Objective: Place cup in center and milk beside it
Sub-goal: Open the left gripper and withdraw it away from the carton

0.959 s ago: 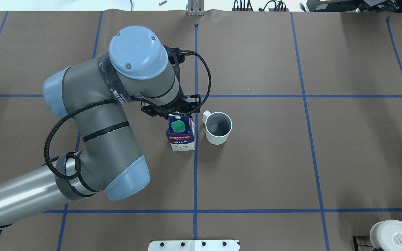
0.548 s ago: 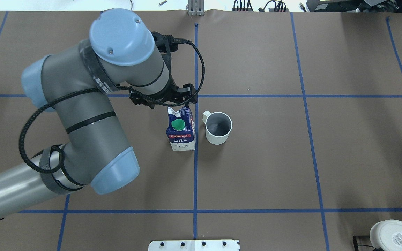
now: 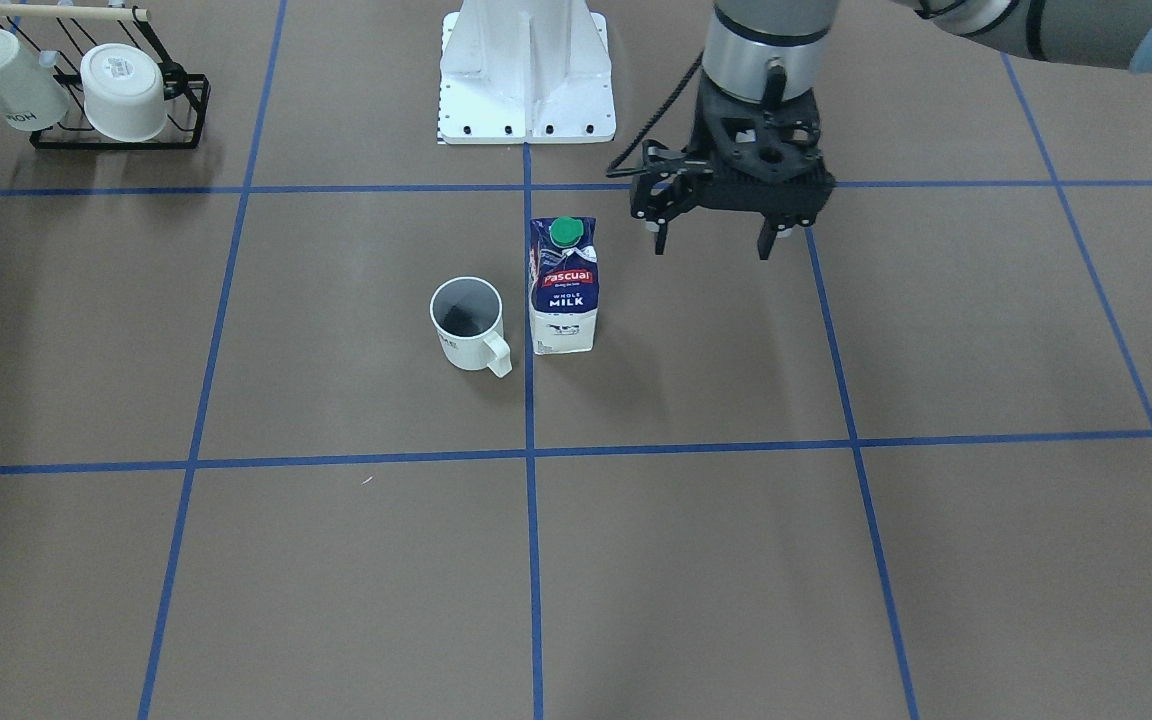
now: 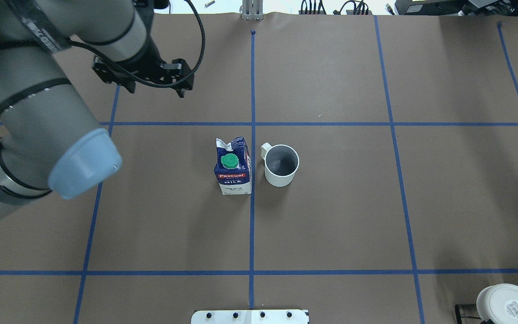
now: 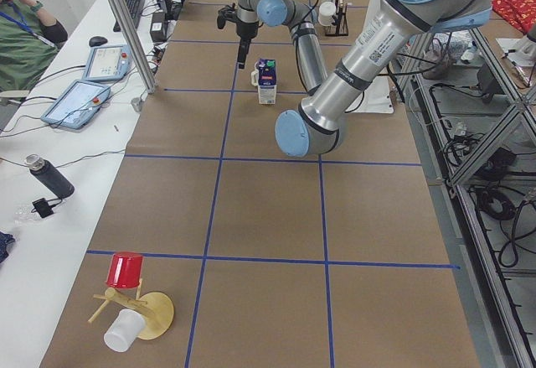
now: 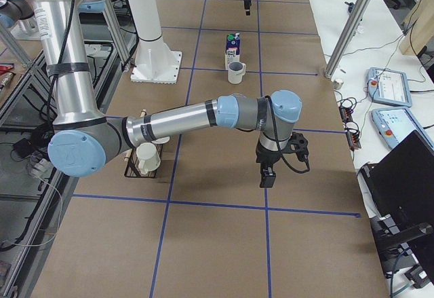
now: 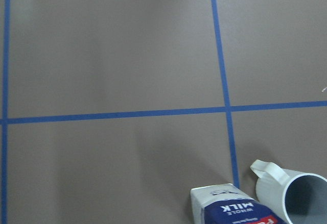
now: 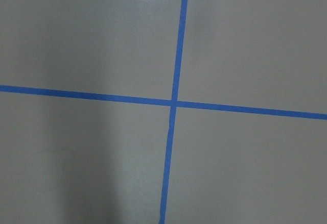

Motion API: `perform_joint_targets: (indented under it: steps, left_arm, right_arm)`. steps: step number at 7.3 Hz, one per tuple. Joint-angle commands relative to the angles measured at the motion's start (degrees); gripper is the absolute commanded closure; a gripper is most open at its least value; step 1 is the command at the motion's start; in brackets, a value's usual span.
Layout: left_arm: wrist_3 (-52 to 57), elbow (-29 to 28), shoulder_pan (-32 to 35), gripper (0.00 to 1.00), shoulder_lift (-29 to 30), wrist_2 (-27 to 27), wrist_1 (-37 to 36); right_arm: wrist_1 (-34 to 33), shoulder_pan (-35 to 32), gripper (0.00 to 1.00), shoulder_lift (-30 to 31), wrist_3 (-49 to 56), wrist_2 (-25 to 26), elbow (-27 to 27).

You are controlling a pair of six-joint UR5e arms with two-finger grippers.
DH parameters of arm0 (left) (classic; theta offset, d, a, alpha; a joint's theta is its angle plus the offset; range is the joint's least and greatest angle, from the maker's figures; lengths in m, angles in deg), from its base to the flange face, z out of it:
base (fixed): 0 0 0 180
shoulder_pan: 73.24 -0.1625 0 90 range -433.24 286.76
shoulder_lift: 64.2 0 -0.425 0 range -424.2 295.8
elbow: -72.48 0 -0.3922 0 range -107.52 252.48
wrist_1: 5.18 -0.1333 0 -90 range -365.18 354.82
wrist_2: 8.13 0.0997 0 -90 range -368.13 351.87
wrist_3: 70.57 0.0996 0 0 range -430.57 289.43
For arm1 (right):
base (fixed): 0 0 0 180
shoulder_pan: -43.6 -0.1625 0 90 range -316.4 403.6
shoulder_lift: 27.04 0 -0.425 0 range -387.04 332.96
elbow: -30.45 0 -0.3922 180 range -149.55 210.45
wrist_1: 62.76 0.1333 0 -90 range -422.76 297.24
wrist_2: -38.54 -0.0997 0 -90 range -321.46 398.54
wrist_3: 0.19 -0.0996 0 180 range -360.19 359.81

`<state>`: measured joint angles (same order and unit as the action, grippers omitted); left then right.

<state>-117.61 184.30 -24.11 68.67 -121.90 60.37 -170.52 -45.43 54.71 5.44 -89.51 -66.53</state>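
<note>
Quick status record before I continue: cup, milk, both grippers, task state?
cup: upright in the middle squares, robot's right of the centre tape line
milk: upright beside cup, across that line, small gap
left gripper: open, empty, clear of the milk
right gripper: far from both; open or shut unclear
task: placement looks done

Brown papered table [image 4: 331, 216], blue tape grid [image 4: 331, 123]

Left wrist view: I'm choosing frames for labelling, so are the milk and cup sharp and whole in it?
Left wrist view: the milk and the cup are fairly sharp and the carton's lettering is legible, but the frame's edge crops both. Front-facing view: both are whole and evenly lit, with no glare. Overhead view: both are whole, with faint soft shadows beside them.
</note>
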Motion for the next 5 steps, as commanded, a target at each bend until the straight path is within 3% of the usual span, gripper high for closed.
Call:
perform_joint_targets:
  steps: [1, 5]
  left_arm:
    - [17.70, 0.33, 9.62, 0.02, -6.63, -3.03, -1.22]
    - [33.04, -0.29, 19.40, 0.02, -14.64, -9.09, -1.13]
  right_arm:
    - [0.00, 0.00, 0.00, 0.87, 0.26, -0.01, -0.23]
    - [0.00, 0.00, 0.00, 1.13, 0.00, 0.07, 0.03]
